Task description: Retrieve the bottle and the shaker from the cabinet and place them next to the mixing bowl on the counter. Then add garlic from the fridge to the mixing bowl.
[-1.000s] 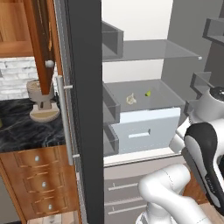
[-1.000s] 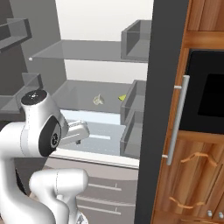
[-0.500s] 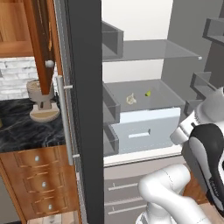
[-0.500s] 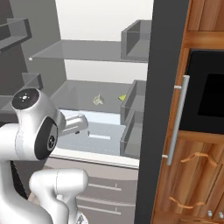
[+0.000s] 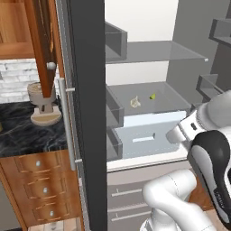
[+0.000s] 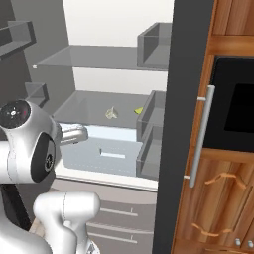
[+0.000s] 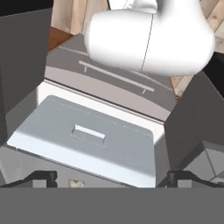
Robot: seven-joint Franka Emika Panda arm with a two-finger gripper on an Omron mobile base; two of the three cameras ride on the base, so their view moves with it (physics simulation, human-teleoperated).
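1. Garlic, a small pale cream bulb (image 5: 135, 102), lies on the pale grey middle shelf (image 5: 167, 100) of the open dark grey fridge (image 5: 88, 113), near the shelf's front edge.
2. It looks light, firm and papery-skinned, so it could roll or slip; pinching it across its widest part seems safest.
3. A small yellow-green item (image 5: 153, 96) lies near it on the same shelf, far enough not to hinder.
4. Below the shelf sits a pale blue-grey drawer (image 5: 146, 135); dark bins (image 6: 150, 116) line the door side.
5. The robot's jaws stand wide apart, holding nothing, their tips at the hand view's lower edge with the bulb just between them.
6. The pale beige mixing bowl (image 5: 46, 118) waits on the black marble tabletop (image 5: 22, 135) beyond the fridge door.
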